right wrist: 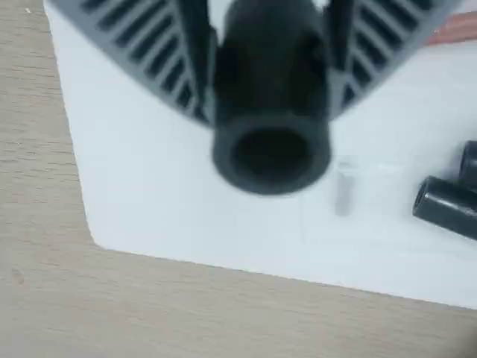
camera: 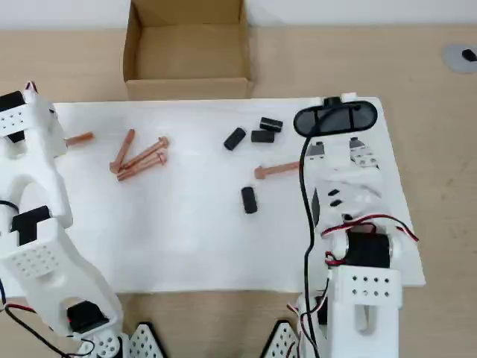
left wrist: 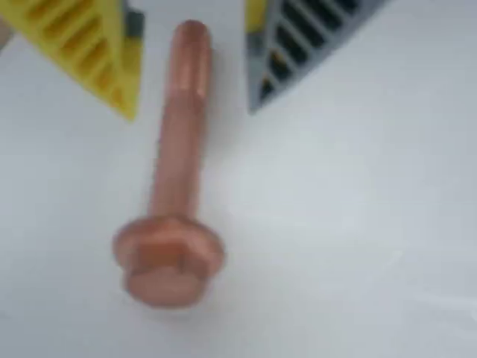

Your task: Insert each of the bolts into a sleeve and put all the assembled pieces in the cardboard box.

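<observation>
Lying on the white sheet (camera: 186,239) are five bolts (camera: 277,170) and four loose sleeves (camera: 249,200). The right gripper (right wrist: 272,74) clamps a fifth sleeve (right wrist: 272,142). The left gripper (left wrist: 192,104) has spread fingers (left wrist: 89,37) straddling one bolt (left wrist: 175,186). The cardboard box (camera: 186,88) stands beyond.

We are finding no text, number, label or sign that we can read. The cardboard box (camera: 186,89) is showing us plain brown walls, and the white sheet (camera: 179,231) lying on the bench (camera: 440,149) is carrying no print that we can make out.
</observation>
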{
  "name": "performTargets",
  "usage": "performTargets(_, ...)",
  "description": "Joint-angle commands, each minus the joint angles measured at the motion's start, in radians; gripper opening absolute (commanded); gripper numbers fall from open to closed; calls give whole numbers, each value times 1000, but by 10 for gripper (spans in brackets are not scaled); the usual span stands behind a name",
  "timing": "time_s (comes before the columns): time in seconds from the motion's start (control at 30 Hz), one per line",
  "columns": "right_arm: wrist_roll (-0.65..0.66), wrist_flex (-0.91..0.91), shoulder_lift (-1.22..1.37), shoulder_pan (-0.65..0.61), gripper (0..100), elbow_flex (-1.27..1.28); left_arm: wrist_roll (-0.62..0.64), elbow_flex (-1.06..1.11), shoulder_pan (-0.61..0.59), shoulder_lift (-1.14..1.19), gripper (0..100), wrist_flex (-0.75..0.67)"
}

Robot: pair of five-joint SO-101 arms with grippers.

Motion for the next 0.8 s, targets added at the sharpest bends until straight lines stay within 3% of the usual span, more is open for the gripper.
performTargets(0.0, 5, -34, 5, 8, 9, -53, 2, -43, -15, -7, 114, -12)
performTargets(0.37, 5, -38, 5, 8, 9, -53, 2, -54, -55, 84, 112, -15)
performTargets(0.77, 5, -38, 5, 7, 9, -47, -17, -239, -48, 231, 112, 15)
